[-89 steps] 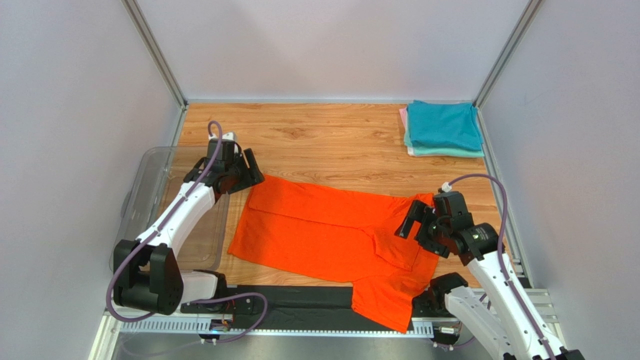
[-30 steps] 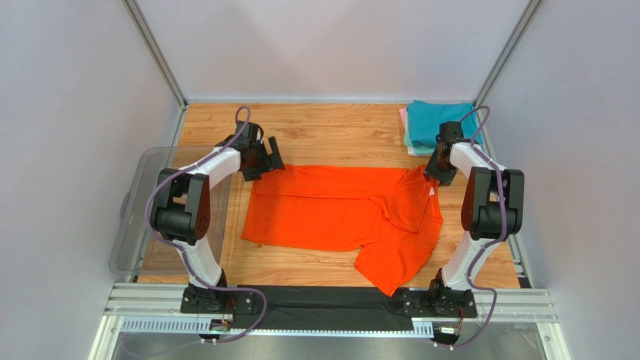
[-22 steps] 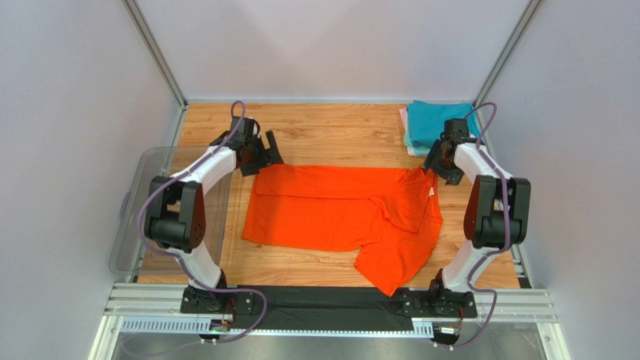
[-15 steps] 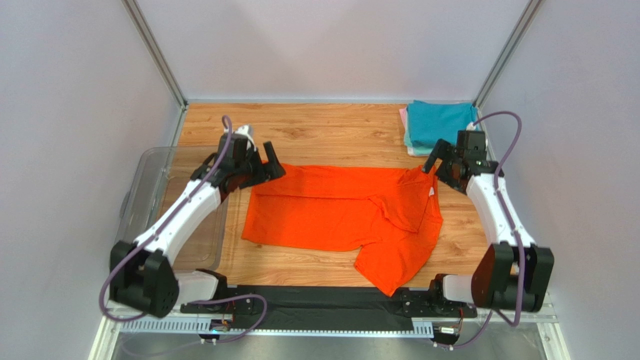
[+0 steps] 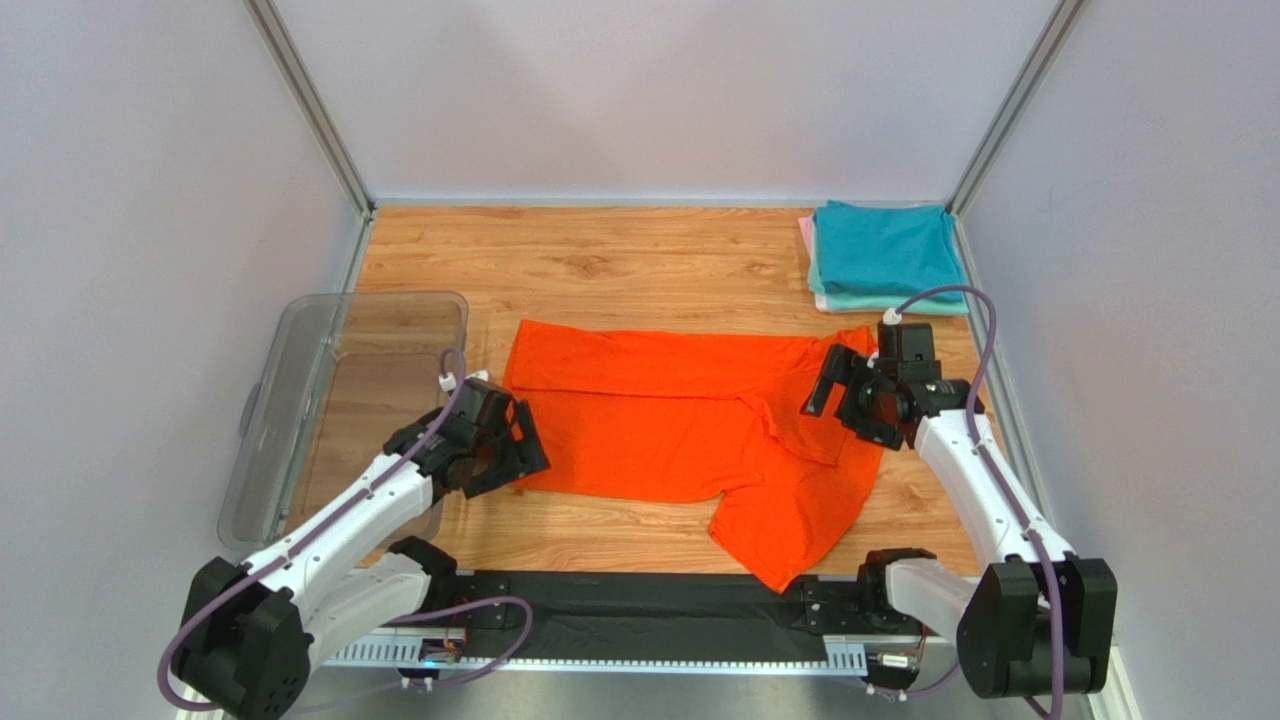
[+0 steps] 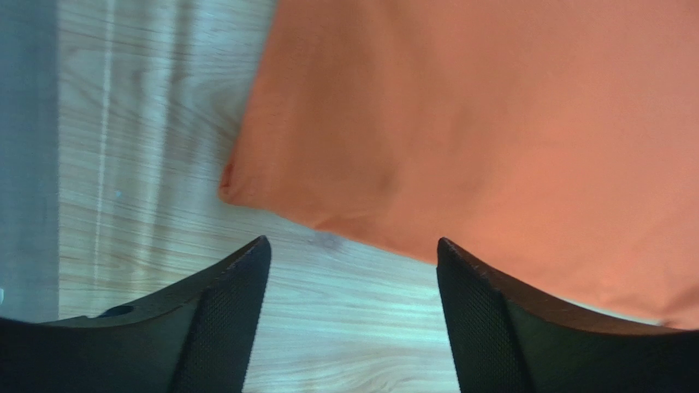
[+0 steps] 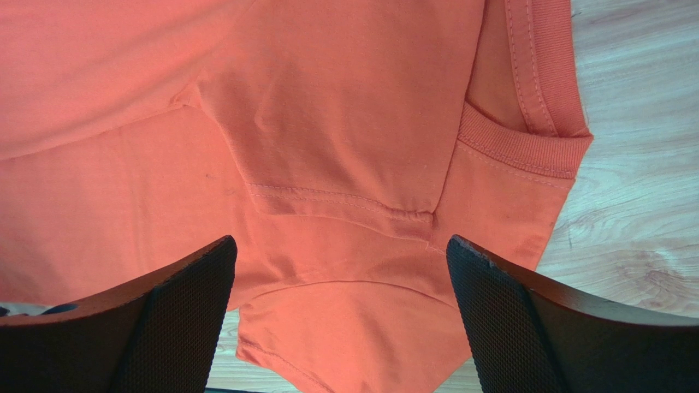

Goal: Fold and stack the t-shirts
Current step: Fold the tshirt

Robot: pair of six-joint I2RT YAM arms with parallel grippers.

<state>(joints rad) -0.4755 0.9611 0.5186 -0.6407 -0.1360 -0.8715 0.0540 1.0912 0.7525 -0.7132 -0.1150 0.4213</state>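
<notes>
Cloth of one bright orange soft t-shirt (image 5: 661,428) lies spread across the middle of the wooden table (image 5: 646,270). It is partly doubled over itself, with the ribbed collar at the right and one corner trailing toward the near edge. Left fingers (image 6: 221,327) gape wide above its near-left hem corner, holding nothing. Right fingers (image 7: 176,319) stand wide over a stitched seam beside the collar, also empty. Folded teal, mint and pink t-shirts (image 5: 887,252) sit stacked at the far right.

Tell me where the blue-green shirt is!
In the top view, the teal shirt lies folded on the mint green shirt in the far right corner of the table, beyond the spread orange shirt.
</notes>
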